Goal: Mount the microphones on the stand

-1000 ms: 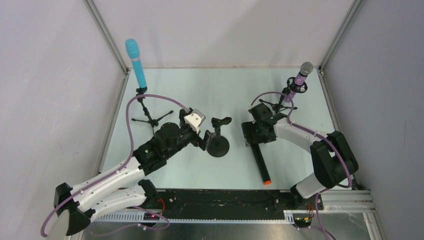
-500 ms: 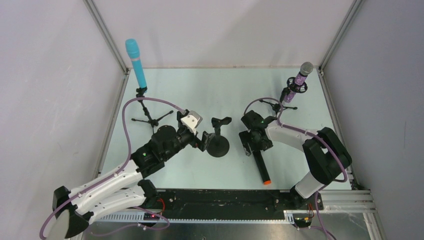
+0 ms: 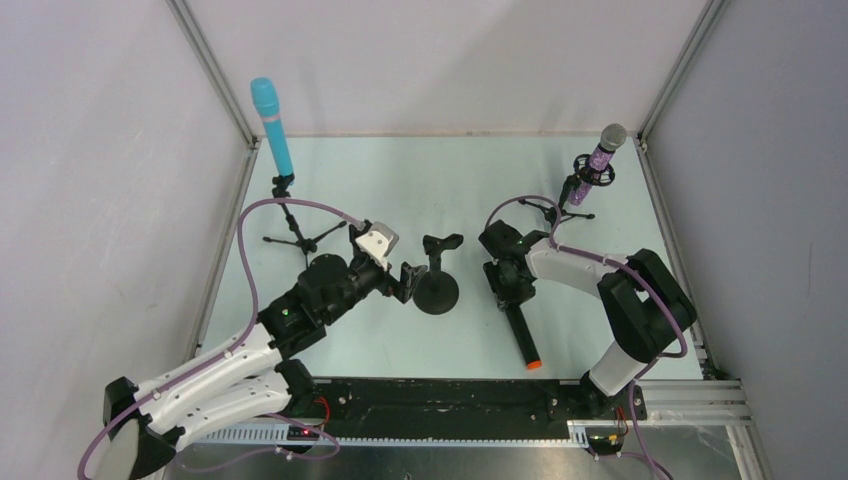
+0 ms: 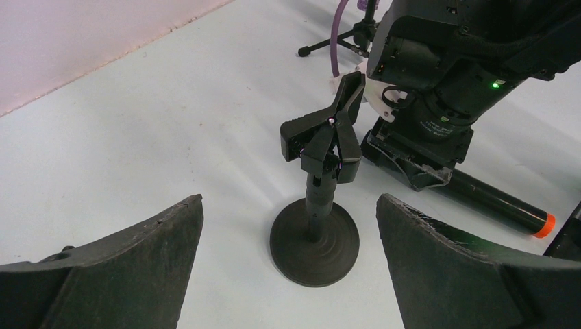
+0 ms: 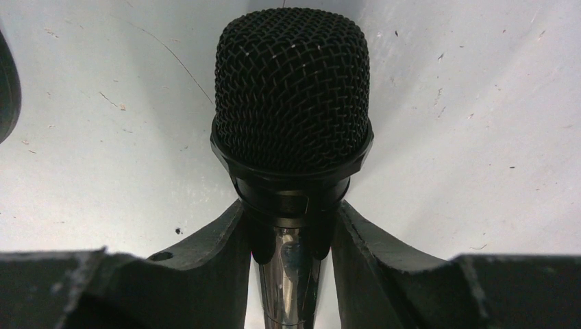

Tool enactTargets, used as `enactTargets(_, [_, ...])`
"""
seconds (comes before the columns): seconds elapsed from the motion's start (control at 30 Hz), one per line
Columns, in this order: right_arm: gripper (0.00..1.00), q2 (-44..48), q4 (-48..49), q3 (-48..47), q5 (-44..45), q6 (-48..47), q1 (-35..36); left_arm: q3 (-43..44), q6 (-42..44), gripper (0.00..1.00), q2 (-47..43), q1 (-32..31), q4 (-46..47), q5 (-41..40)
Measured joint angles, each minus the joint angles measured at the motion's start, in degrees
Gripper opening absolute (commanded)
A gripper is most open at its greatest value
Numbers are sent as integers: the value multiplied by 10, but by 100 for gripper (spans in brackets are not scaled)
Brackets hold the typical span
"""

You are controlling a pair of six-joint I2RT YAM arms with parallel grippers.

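Pale desk (image 3: 400, 180), black mic (image 3: 524, 340) flat right of centre, right pincer (image 5: 291, 226) clamped under its head: lift there and the long tail may sag and miss the stand (image 4: 315, 240) before the wide-open left pincer (image 4: 289, 199).

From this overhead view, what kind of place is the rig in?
Probably a lab robot test cell, not a studio: plain white walls held in aluminium frame posts, a pale table, and a black mounting rail with loose cabling at its near edge.
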State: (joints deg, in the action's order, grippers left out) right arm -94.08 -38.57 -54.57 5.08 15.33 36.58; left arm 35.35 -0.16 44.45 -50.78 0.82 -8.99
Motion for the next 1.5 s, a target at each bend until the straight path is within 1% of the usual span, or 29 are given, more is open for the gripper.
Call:
enactTargets(0.3, [0, 10, 3, -1, -15, -15, -7, -21, -19, 100, 0, 0, 2, -15])
enactTargets(0.4, [0, 33, 10, -1, -38, -20, -17, -28, -28, 100, 0, 0, 3, -16])
enactTargets(0.57, [0, 99, 33, -1, -91, -21, -49, -39, -52, 100, 1, 0, 3, -19])
enactTargets(0.73, [0, 191, 64, -1, -122, -19, -66, -54, -80, 100, 10, 0, 3, -26])
enactTargets(0.9, [0, 313, 106, -3, -123, -22, -66, -63, -99, 100, 22, 0, 2, -29])
enactTargets(1.13, [0, 447, 176, 2, -123, -42, -71, -65, -104, 100, 28, 0, 2, -29])
enactTargets(1.2, [0, 488, 217, 20, -123, -45, -72, -65, -104, 100, 28, 0, 2, -29])
enactTargets(1.37, [0, 614, 344, 122, -106, -42, -72, -65, -103, 100, 28, 0, 2, -29])
enactTargets(1.5, [0, 666, 427, 174, -81, -40, -73, -65, -99, 99, 28, 0, 2, -29])
